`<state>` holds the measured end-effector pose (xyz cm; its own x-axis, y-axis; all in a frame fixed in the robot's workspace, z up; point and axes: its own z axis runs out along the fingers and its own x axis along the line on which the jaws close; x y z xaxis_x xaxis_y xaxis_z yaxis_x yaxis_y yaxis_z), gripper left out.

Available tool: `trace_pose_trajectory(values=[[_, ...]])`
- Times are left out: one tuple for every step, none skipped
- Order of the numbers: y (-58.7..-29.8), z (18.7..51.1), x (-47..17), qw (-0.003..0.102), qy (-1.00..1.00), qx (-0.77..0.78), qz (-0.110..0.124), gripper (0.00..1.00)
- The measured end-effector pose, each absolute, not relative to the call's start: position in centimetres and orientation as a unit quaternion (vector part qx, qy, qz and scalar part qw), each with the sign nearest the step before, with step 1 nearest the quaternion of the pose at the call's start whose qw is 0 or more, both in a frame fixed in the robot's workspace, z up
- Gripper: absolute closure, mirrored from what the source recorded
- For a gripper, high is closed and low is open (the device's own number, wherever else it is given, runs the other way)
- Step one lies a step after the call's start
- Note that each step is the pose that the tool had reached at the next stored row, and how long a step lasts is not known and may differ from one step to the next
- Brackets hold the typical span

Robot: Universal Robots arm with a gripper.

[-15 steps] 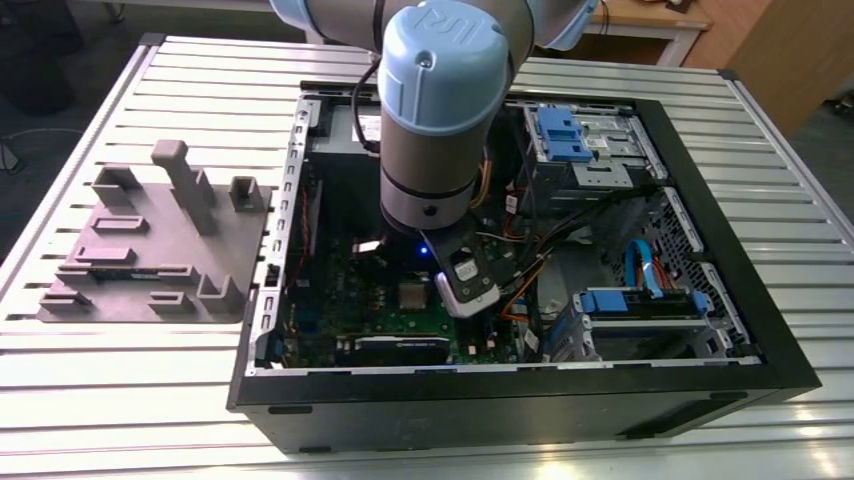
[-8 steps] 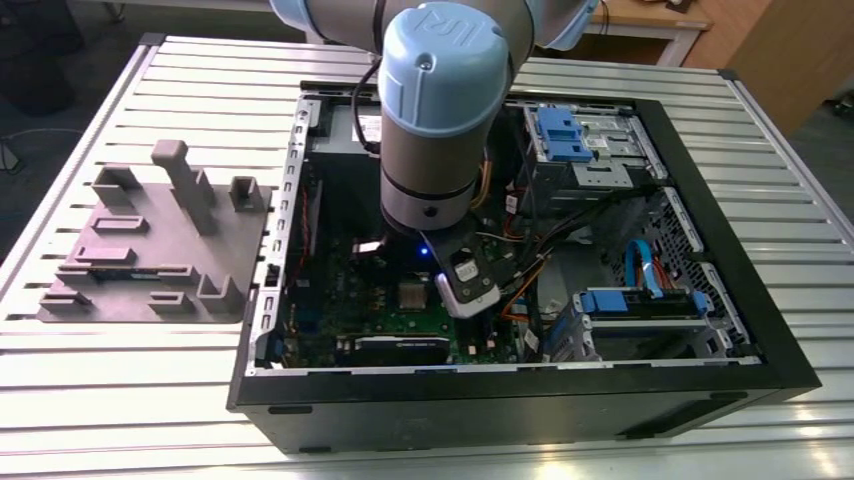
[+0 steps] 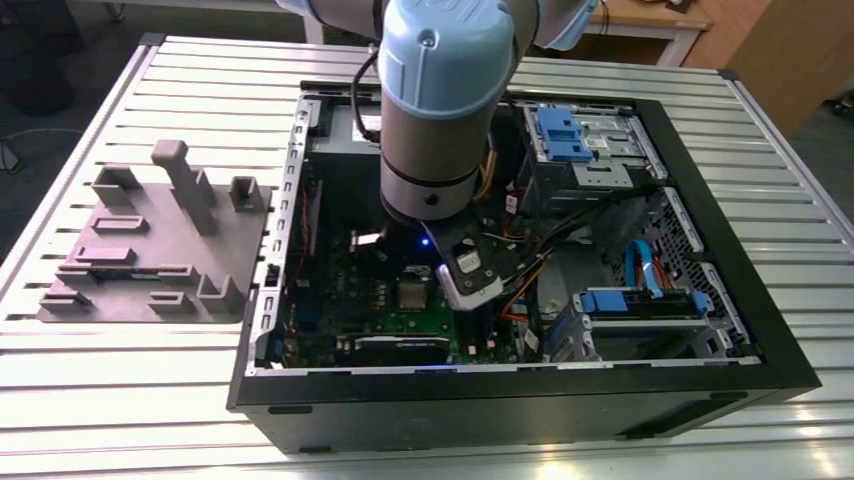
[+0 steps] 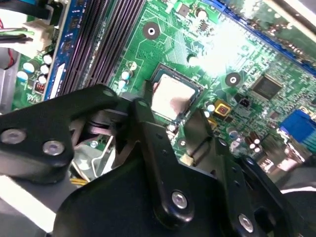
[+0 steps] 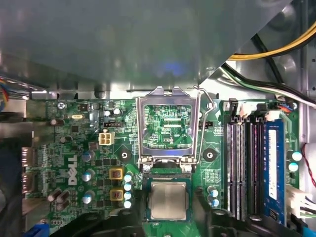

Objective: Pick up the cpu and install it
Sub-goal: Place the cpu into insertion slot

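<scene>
- My claw (image 4: 170, 117) hangs spread open, gripping nothing, with one finger on each side of the chip.
- The chip (image 5: 169, 200) lies flat in its socket, just beside the metal frame (image 5: 168, 126), which is raised clear, I judge, to admit it.

The cpu (image 5: 169, 200) is sitting flat in its socket on a green motherboard (image 5: 64, 148), silver top facing up. The hinged metal socket frame (image 5: 168, 126) is standing open just beside it. The pincer (image 5: 169, 217) is straddling the socket, its dark fingers (image 5: 217, 224) spread apart.
</scene>
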<state>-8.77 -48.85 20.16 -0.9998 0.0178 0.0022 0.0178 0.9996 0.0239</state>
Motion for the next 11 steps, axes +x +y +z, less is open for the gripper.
trace_pose_trajectory(values=[[-48.85, 20.3, -8.77, 0.001, -1.0, -0.009, -0.012, 0.53], [-48.85, 20.44, -8.77, 0.002, -1.0, -0.009, -0.012, 0.53], [-48.85, 20.56, -8.77, 0.002, -1.0, -0.009, -0.012, 0.6], [-48.85, 20.67, -8.77, 0.002, -1.0, -0.009, -0.012, 0.65], [-48.85, 20.76, -8.77, 0.003, -1.0, -0.009, -0.012, 0.65], [-48.85, 20.79, -8.77, 0.003, -1.0, -0.009, -0.012, 0.71], [-48.85, 20.79, -8.77, 0.003, -1.0, -0.009, -0.012, 0.77], [-48.85, 20.79, -8.77, 0.004, -1.0, -0.009, -0.012, 0.77], [-48.85, 20.79, -8.77, 0.004, -1.0, -0.009, -0.012, 0.83], [-48.85, 20.8, -8.77, 0.004, -1.0, -0.009, -0.012, 0.89], [-48.85, 20.8, -8.77, 0.004, -1.0, -0.009, -0.012, 0.89]])
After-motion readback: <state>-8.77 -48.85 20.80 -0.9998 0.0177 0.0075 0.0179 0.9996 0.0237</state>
